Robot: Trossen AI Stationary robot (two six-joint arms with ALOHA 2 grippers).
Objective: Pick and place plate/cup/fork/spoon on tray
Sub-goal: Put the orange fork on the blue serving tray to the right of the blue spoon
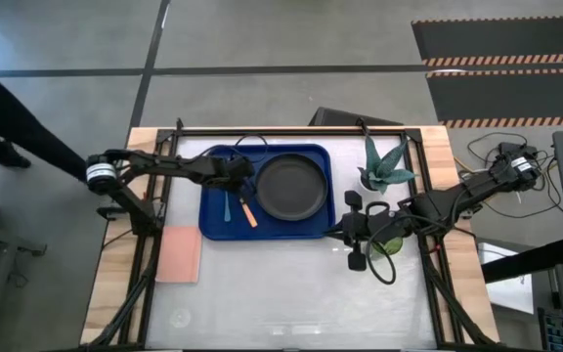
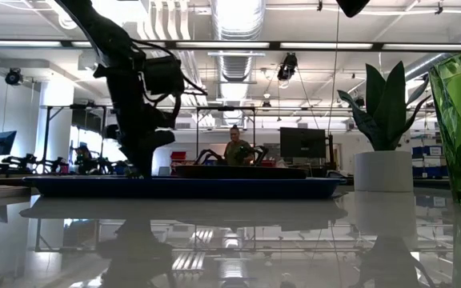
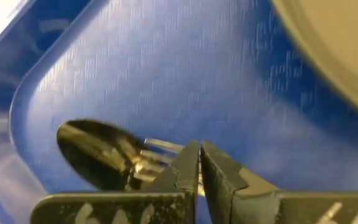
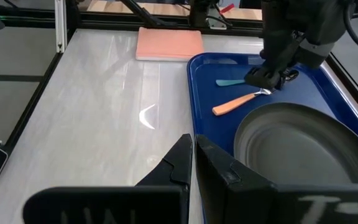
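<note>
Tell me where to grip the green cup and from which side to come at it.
Grip the cup across its side wall, coming level from the tray side, where the right gripper already sits. It stands upright on the table, clear of the plant, and its faceted wall suits a two-finger pinch.

Bright, even overhead light; ceiling strip lights (image 2: 238, 16) mirror as pale glare on the glossy table (image 2: 230, 240); the left wrist view is blurred and streaked across the tray (image 3: 166, 74); the low view's arm is silhouetted.
</note>
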